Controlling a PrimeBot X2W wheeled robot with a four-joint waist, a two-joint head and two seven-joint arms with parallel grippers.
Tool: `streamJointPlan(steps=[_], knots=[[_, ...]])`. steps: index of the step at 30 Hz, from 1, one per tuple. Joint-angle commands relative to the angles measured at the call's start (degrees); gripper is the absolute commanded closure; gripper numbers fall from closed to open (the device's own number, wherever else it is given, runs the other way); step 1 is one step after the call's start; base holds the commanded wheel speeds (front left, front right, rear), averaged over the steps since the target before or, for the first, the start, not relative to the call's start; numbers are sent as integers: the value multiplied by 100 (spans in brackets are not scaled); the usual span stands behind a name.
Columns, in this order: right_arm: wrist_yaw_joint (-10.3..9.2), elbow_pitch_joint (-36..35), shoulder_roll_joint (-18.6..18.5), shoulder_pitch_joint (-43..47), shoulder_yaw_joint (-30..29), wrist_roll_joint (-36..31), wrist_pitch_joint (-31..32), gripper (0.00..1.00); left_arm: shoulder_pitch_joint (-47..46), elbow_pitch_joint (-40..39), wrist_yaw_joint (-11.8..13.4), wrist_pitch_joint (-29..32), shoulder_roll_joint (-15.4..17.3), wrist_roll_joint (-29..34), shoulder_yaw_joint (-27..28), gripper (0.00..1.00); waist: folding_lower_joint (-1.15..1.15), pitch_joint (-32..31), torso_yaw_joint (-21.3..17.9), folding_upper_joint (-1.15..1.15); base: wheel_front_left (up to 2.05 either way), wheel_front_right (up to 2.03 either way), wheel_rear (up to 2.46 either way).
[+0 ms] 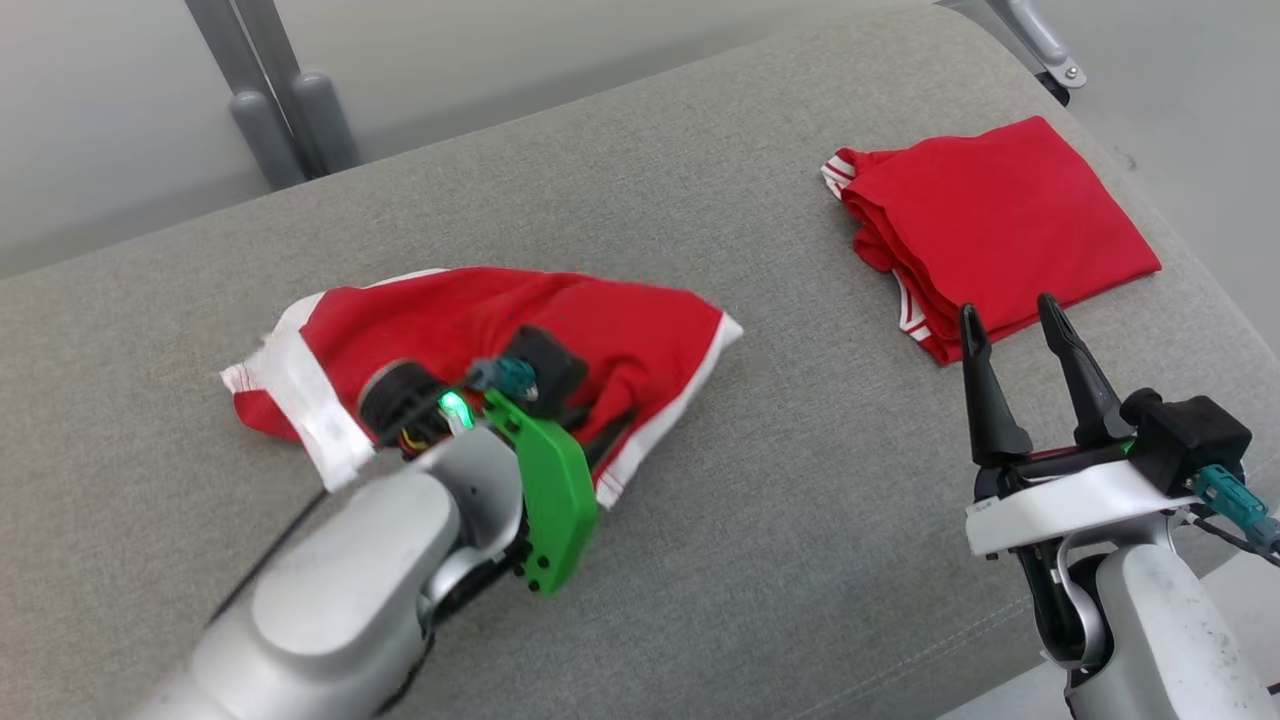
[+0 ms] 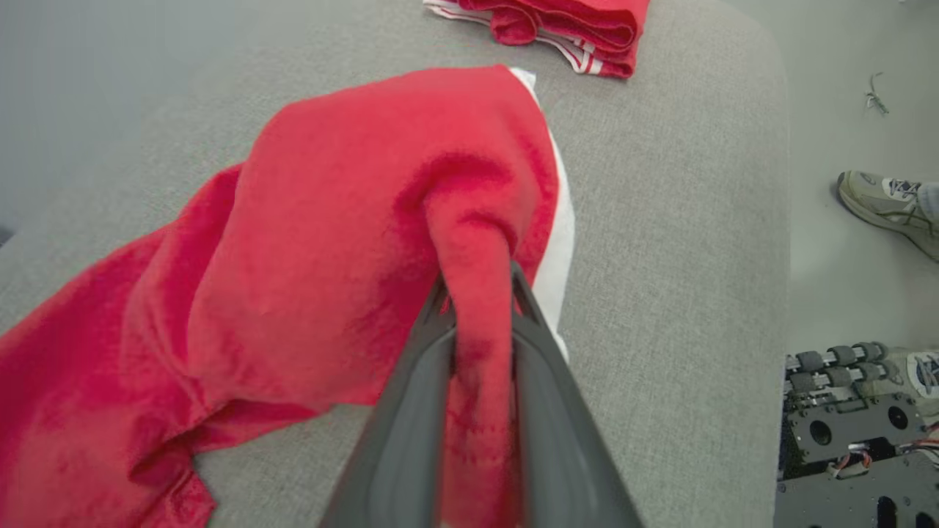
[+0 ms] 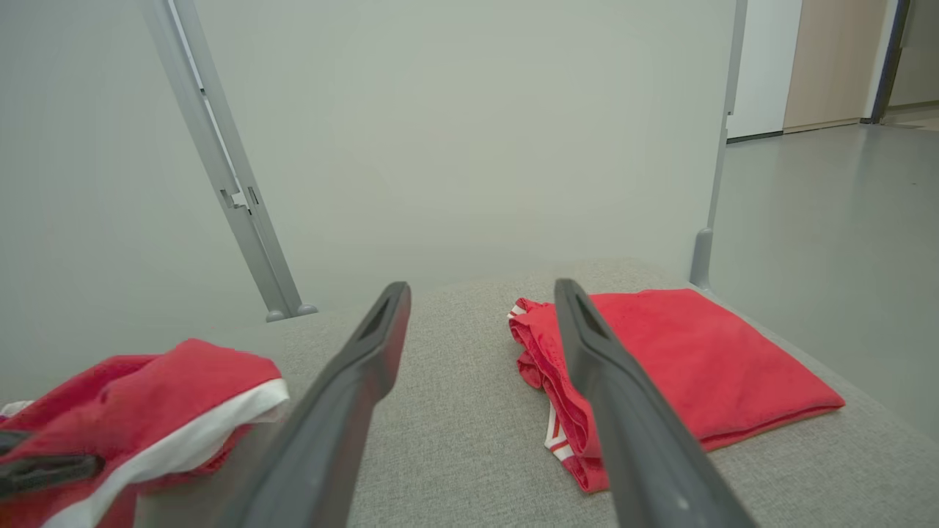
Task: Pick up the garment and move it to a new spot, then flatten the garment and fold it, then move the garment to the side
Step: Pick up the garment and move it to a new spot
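Note:
The garment (image 1: 520,310) is red with white trim and lies crumpled on the grey cushioned surface (image 1: 760,560), left of centre. My left gripper (image 1: 600,435) sits at its near edge, mostly hidden under my wrist. In the left wrist view my left gripper (image 2: 480,275) is shut on a pinched ridge of the garment (image 2: 352,242), whose cloth rises off the surface around the fingers. My right gripper (image 1: 1008,315) stands open with nothing in it, just in front of a second, folded red garment (image 1: 1000,220). In the right wrist view my right gripper (image 3: 480,290) frames bare cushion, and the held garment (image 3: 169,396) is at the lower left.
The folded red garment (image 3: 682,359) lies near the surface's right edge. Grey metal posts (image 1: 290,110) stand behind the surface. A person's shoe (image 2: 888,209) rests on the floor beside the surface, with my wheeled base (image 2: 851,440) below it.

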Motion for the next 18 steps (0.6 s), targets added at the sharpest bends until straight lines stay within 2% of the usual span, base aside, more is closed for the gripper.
streamJointPlan(steps=[1,2,3,4,5,11,18], knots=[[3,10,-36,47,1,13,-14,0,146,173,-15,-155,-113,80,-113,100,0,27,56,0,0,0,0],[3,22,-44,40,18,12,-14,0,174,327,-15,-280,-184,132,-173,100,0,32,85,0,0,0,0],[3,40,-61,28,28,15,-14,0,202,522,-14,-424,-268,190,-288,87,0,35,129,0,0,0,0],[3,57,-71,14,55,17,-14,0,259,660,-14,-531,-360,171,-399,50,0,36,159,0,0,0,0],[3,80,-86,-2,76,12,-14,0,301,794,-14,-680,-460,148,-534,0,0,27,200,0,0,0,0],[3,141,-176,-41,134,7,-14,0,93,1437,-6,-1371,-669,121,-893,0,0,-58,503,0,0,0,0],[3,120,-246,155,120,-28,-14,0,52,1423,94,-2078,-545,25,-614,0,0,-321,942,0,0,0,0]])
